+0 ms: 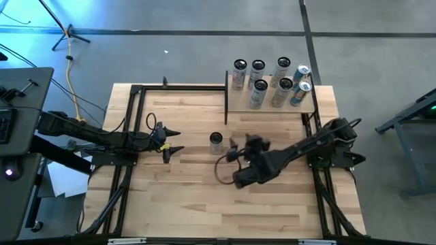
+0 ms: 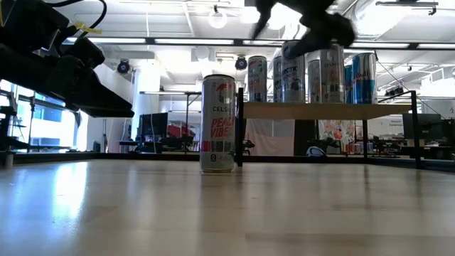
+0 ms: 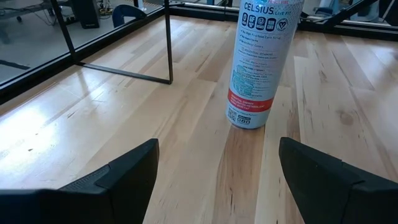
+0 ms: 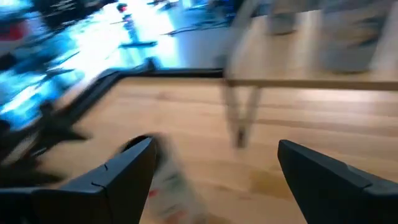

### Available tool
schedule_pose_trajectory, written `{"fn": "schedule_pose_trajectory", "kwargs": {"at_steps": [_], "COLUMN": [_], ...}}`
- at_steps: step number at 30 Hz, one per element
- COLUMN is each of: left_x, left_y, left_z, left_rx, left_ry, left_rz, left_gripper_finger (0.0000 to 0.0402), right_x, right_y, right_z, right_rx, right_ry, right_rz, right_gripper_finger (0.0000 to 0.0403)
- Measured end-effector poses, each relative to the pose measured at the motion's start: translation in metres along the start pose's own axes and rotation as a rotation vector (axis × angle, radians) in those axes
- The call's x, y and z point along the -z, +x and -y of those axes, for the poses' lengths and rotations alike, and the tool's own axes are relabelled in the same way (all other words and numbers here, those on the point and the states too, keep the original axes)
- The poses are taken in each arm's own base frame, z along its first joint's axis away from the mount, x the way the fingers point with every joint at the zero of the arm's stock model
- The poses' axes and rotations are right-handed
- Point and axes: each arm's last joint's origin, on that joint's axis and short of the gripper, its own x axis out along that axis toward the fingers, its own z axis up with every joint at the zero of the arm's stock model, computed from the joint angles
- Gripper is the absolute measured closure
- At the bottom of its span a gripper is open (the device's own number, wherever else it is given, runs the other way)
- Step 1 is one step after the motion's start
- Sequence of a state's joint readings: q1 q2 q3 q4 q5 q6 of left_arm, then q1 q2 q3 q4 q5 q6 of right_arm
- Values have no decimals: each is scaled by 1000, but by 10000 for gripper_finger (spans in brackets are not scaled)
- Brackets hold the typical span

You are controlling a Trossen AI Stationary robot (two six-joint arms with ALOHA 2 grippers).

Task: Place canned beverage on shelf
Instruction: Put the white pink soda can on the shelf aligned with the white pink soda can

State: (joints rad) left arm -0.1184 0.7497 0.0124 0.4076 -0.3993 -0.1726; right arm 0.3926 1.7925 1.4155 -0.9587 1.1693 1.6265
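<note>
Seven cans (image 1: 281, 83) already stood on shelf (image 1: 235, 105) at table's back edge. One can (image 1: 216, 142) remained mid-table, ungripped. Right gripper (image 1: 240, 145) just beside it, jaws apart; left gripper (image 1: 173, 140) waited, jaws apart.

Wooden tabletop (image 1: 191, 204) (grey floor (image 1: 170, 54) around)

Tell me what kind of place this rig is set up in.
Probably an open lab or industrial workspace. The low view shows exposed ceiling ducts and lamps with desks and monitors behind the table. The high view shows a grey concrete floor with a tripod and loose cables.
</note>
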Motion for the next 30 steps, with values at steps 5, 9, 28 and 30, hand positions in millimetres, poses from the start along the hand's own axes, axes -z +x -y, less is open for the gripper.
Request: {"fn": "schedule_pose_trajectory", "kwargs": {"at_steps": [5,9,28,30], "left_x": [0,0,0,0], "left_y": [0,0,0,0], "left_z": [0,0,0,0], "left_rx": [0,0,0,0], "left_ry": [1,0,0,0], "left_rz": [-1,0,0,1], "left_gripper_finger": [96,96,96,96], "right_x": [6,-5,-66,-72], "right_y": [4,10,65,66], "right_z": [-33,-47,-42,-42], "right_rx": [-168,-250,-298,-302], "right_ry": [-132,-237,-388,-391], "right_rz": [-62,-81,-520,-530], "right_gripper_finger": [80,80,80,80]}}
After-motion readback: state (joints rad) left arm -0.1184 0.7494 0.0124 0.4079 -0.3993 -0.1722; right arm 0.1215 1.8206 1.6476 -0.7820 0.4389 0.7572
